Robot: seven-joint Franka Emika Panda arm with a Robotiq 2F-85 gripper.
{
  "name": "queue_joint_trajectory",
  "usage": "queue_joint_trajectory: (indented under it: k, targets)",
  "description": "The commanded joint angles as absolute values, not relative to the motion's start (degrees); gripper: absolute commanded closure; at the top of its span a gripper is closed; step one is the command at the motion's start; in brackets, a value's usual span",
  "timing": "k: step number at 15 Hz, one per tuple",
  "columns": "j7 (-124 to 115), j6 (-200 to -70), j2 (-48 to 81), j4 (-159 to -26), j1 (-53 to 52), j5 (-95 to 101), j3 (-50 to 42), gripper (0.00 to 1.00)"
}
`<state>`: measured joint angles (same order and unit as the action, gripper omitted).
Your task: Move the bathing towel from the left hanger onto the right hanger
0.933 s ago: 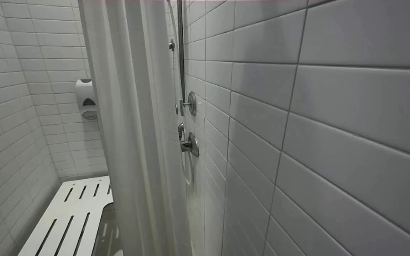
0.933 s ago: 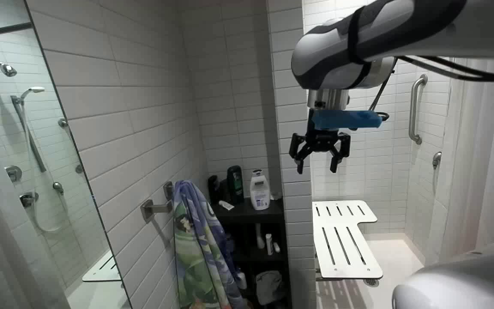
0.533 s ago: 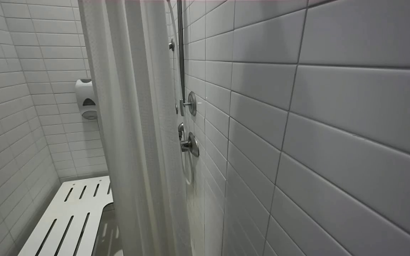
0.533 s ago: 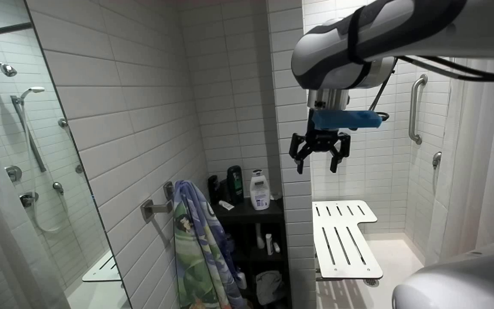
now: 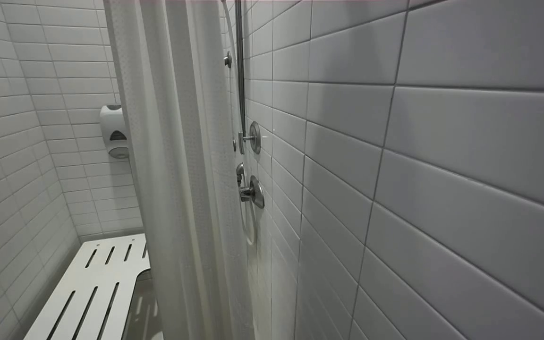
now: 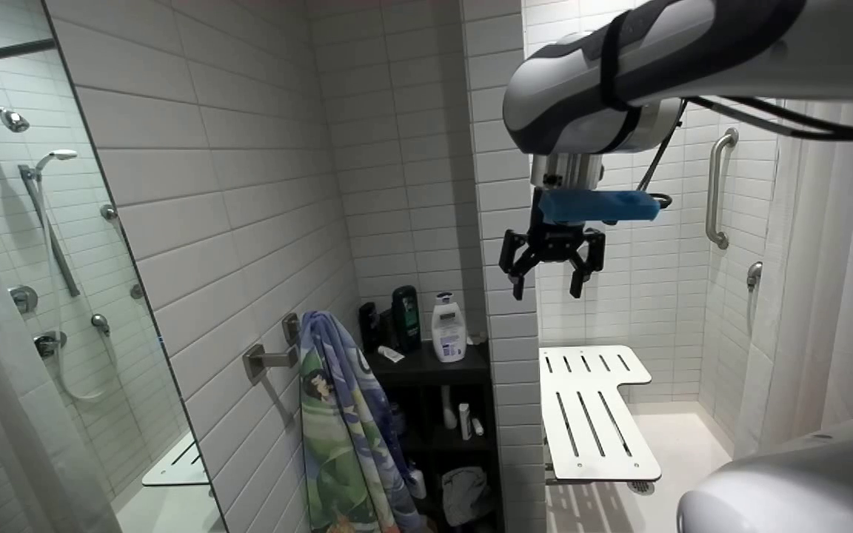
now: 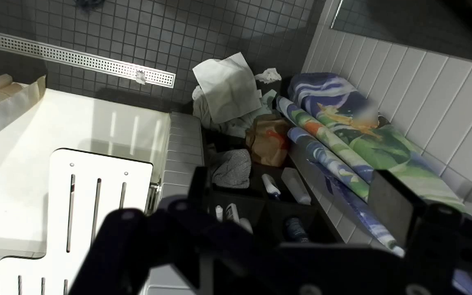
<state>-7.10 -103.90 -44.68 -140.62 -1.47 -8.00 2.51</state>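
Note:
The bathing towel, purple, green and white with a printed figure, hangs on the tiled wall in an exterior view. Its top covers the arm of the far, right hanger, so only that wall plate shows. The near, left hanger shows a bare square metal bar whose end reaches the towel's edge in the picture. My gripper is open and empty, pointing down, above and to the right of the towel. In the wrist view the gripper has its fingers wide apart, with the towel lower down beyond the right finger.
A dark shelf with several bottles stands beside the towel. A tiled wall edge lies right of it. A slatted white shower seat shows in both exterior views. A mirror is at the left, a shower curtain hangs nearby.

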Motion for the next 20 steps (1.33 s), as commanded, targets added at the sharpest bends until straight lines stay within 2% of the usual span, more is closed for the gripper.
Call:
queue_joint_trajectory:
  k: [1,12,20]
  targets:
    - [-6.9,-103.8,-44.6,-140.5,-1.2,-8.1,2.7,0.00]
    - [-7.0,-103.8,-44.6,-140.5,-1.3,-8.1,3.0,0.00]
    - [-6.5,-104.4,-43.0,-141.3,-6.6,-10.8,7.6,0.00]
